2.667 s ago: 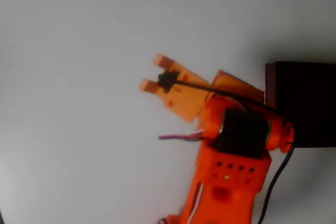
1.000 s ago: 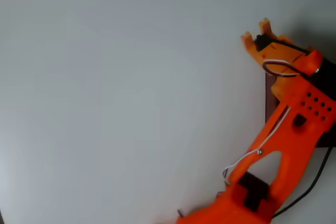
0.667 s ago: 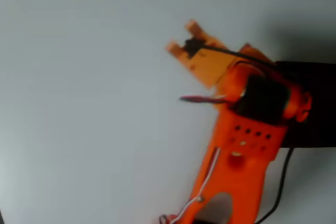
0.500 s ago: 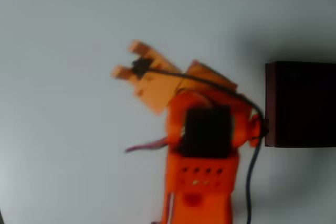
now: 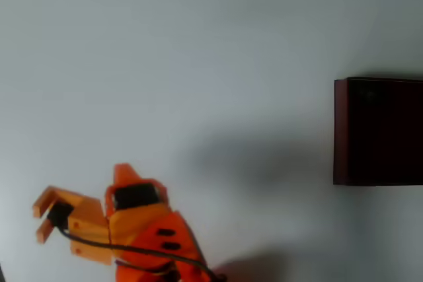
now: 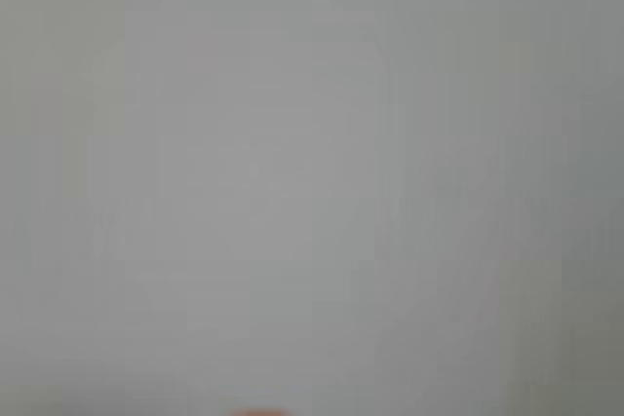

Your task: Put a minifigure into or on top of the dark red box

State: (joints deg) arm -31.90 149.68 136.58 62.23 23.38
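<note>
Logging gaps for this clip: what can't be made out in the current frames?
- Dark red box: overhead view, right side cut by the frame edge; its inside is too dark to read.
- Gripper: overhead view, blurred, but it holds nothing.
- Table: wrist view, a featureless grey blur.
- Arm: base cut by the bottom edge.

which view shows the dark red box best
The overhead view: the dark red box sits at the right edge, its left wall and dark inside plain, cut off by the frame. The wrist view gives blurry pale grey surface, nothing of the box.
</note>
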